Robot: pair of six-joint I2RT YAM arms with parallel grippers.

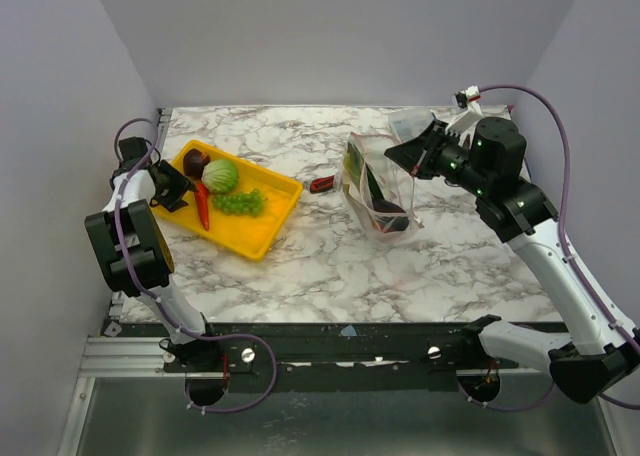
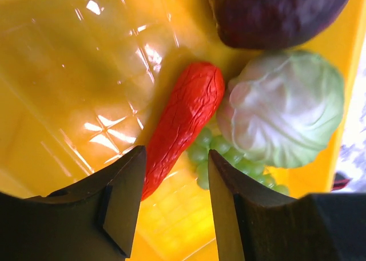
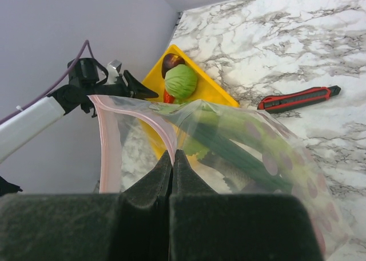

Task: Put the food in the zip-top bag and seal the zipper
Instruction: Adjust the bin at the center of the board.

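My left gripper is open over the yellow tray, its fingers astride the tail of the red chili, which lies on the tray floor. A dark purple eggplant lies beyond it. My right gripper is shut on the pinkish zipper of the clear zip-top bag and holds its mouth up. Green celery stalks and a dark, rounded item show inside the bag.
A green cabbage and green grapes lie in the tray beside the chili. A red-handled tool lies on the marble table between tray and bag. Grey walls stand close on the left, back and right.
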